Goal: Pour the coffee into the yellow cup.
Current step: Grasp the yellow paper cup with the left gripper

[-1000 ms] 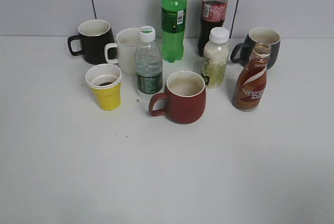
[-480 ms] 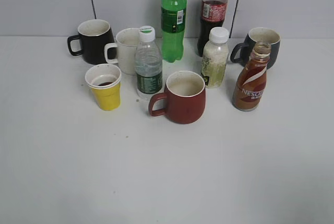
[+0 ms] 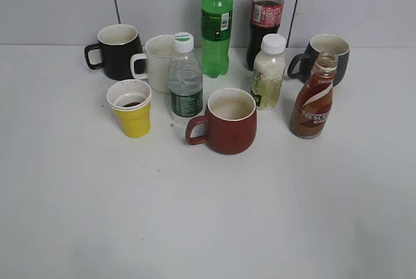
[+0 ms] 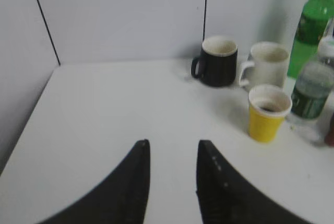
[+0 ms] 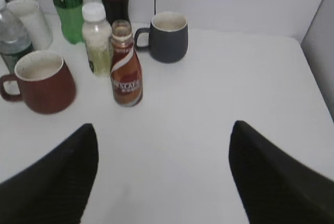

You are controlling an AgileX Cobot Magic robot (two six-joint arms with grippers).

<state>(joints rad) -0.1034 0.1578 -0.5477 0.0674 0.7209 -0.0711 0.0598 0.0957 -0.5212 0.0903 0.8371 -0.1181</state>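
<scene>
Standing capless on the right of the table [image 3: 78, 214], coffee bottle [image 3: 312, 100] sits just in front of the dark grey mug [image 3: 328, 54]. Yellow cup [image 3: 130, 107] is on the left, upright, with a little dark liquid at its bottom, in front of the black mug [image 3: 117, 51] and white mug [image 3: 156, 61]. Dark-red mug [image 3: 227, 121] sits between, water bottle [image 3: 185, 82] and white-capped bottle [image 3: 268, 71] behind it, green bottle [image 3: 216, 22] and cola bottle [image 3: 265, 15] at the back. No arms visible in exterior view. Nothing differs from the two earlier frames; all items are in the same spots.

Left wrist view: left gripper [image 4: 172, 153] parted with a narrow gap, empty, above bare table, well apart from the cup.

Right wrist view: right gripper [image 5: 163, 140] spread wide, empty, fingers low in frame, the coffee bottle ahead and left of center, untouched.
</scene>
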